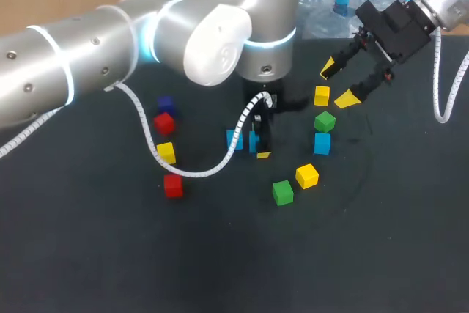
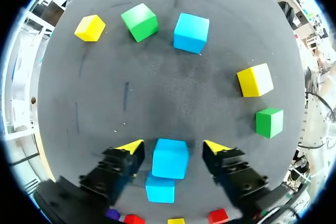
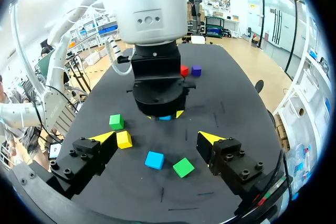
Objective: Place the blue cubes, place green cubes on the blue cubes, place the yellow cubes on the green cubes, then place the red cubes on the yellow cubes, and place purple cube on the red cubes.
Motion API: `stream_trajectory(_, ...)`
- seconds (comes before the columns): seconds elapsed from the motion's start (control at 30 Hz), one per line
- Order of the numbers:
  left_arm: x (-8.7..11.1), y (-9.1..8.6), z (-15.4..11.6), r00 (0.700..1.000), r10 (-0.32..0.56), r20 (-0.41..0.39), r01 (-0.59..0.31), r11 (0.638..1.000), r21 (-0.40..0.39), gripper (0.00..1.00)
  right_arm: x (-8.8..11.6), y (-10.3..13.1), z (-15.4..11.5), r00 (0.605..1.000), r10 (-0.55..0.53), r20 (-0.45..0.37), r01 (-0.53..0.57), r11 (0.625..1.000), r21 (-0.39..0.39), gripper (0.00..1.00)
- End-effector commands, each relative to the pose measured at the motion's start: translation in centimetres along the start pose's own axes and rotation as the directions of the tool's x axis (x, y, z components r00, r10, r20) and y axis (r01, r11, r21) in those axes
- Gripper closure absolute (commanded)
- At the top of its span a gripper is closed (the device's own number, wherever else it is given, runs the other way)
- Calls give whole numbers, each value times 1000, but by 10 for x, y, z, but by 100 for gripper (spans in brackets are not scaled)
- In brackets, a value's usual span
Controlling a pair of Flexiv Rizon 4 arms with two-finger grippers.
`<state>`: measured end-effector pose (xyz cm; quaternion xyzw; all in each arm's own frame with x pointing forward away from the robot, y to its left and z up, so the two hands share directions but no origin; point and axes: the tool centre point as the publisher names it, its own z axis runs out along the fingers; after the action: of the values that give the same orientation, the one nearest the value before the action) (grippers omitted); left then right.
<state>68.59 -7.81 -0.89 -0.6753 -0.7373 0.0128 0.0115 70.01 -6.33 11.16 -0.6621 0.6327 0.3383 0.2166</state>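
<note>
While the left end effector (image 2: 173, 148) sits low over the tabletop (image 1: 381, 240) with its fingers spread, a blue cube (image 2: 170, 158) lies between them, clear of both tips. A second blue cube (image 2: 159, 189) lies directly behind it, toward the wrist. The right end effector (image 1: 338, 83) is open and holds nothing, raised beside a row of yellow cube (image 1: 322, 95), green cube (image 1: 325, 121) and third blue cube (image 1: 322, 143), each resting singly on the tabletop. No cube is stacked.
</note>
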Motion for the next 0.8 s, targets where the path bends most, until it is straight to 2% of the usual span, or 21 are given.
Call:
stream_trajectory(0.03, 4, -1, -1, 1000, -2, 8, 3, 1000, -6, 0, 0, 0, 0, 1000, -1, 1, 1, 1000, 1, 0)
stream_trajectory(0.2, 10, 3, -4, 1000, -20, 12, 20, 1000, -20, 0, 0, 0, 0, 1000, -1, 1, 1, 1000, 1, 0)
stream_trajectory(0.37, 24, 10, -22, 998, -34, 59, 40, 995, -89, 0, 0, 0, 0, 1000, -1, 1, 1, 1000, 1, 0)
stream_trajectory(0.63, 61, 21, -48, 984, -50, 172, 69, 992, -107, 0, 0, 0, 0, 1000, -1, 1, 1, 1000, 1, 0)
stream_trajectory(0.8, 90, 25, -61, 958, -67, 278, 96, 991, -93, 0, 0, 0, 0, 1000, -1, 1, 1, 1000, 1, 0)
